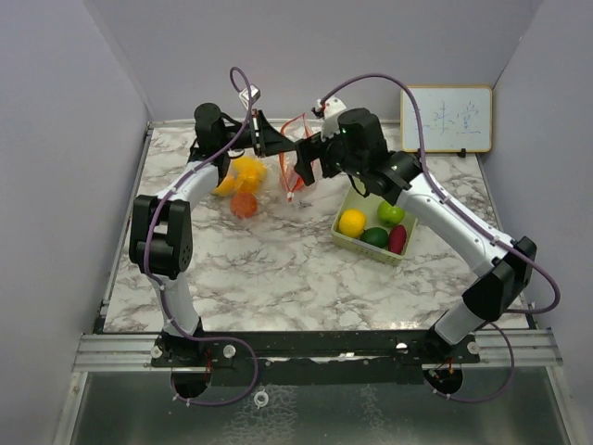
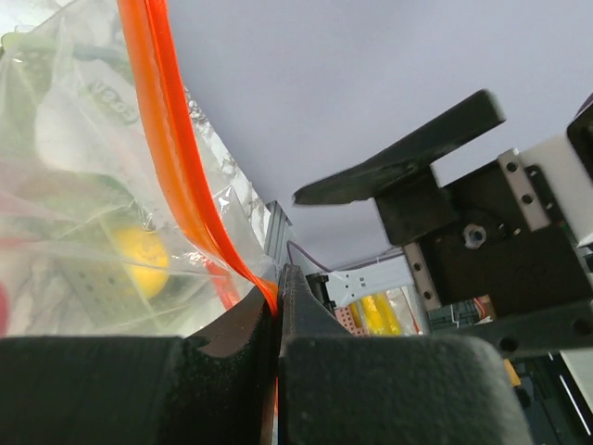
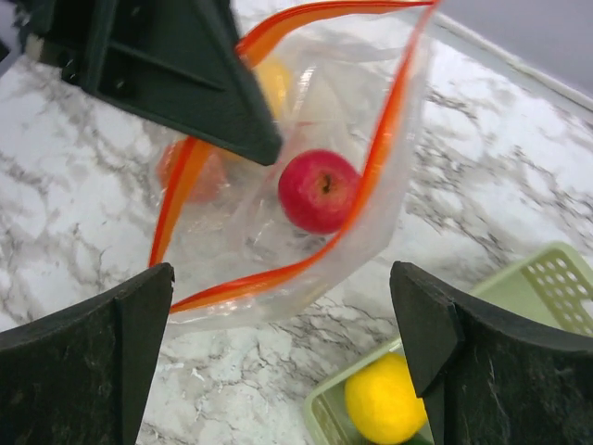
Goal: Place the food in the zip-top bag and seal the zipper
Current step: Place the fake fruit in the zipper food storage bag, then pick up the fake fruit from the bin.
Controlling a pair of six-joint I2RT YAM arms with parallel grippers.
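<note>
A clear zip-top bag [image 1: 293, 181] with an orange zipper rim [image 3: 371, 167] hangs open above the marble table. A red apple [image 3: 319, 190] lies inside it. My left gripper [image 1: 271, 141] is shut on the bag's zipper edge [image 2: 162, 120] and holds it up; its jaws [image 2: 280, 278] pinch the orange strip. My right gripper [image 1: 304, 165] is open and empty, its fingers spread just above the bag's mouth [image 3: 281, 278]. Yellow fruits [image 1: 246, 172] and an orange one [image 1: 244, 204] lie on the table left of the bag.
A pale green basket [image 1: 405, 243] right of the bag holds a yellow fruit [image 1: 352, 222], two green ones [image 1: 391, 213] and a dark red one [image 1: 397, 238]. The yellow fruit also shows in the right wrist view [image 3: 384, 400]. A whiteboard [image 1: 446, 119] leans at the back right.
</note>
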